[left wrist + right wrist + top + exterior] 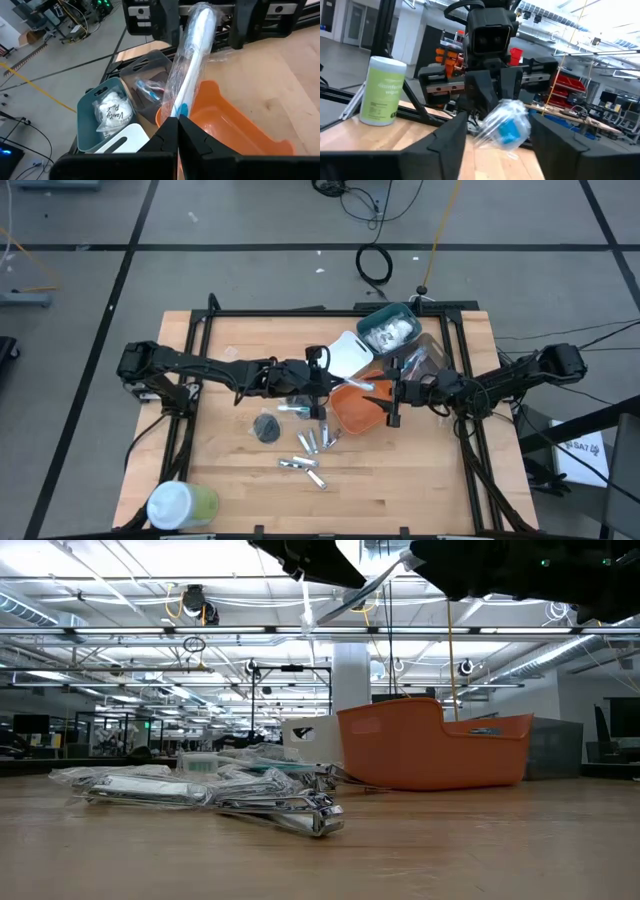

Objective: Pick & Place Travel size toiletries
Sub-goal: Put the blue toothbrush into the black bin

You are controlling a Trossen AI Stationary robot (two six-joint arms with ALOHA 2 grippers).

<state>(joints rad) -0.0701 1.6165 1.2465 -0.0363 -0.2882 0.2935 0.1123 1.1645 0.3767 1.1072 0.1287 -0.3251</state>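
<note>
- Two grippers are meeting mid-air over the orange bin (358, 408), so I'd call this a handover step.
- My left gripper (177, 131) is clamped shut on one end of a clear-wrapped blue-white stick (191, 60), holding it up above the bin's far-left side.
- My right gripper (497, 131) sits facing it from the right with its fingers spread apart, one either side of the stick's other end; in the right wrist view the wrapper's blue tip sits right between them. Not gripping yet as far as I can tell.
- Rest of the travel stuff is still on the table: silver tubes (308, 442) just left of the orange bin, more of them nearer (300, 465), and the dark grey disc (266, 427) further left.
- Teal bin (388, 330) at the far side already has white packets in it.
- Next move, my guess: close the right fingers on the wrapper, then let go with the left. Crinkly wrap looks slippery, so I want a solid pinch on the stick itself before releasing, else it drops.
</note>
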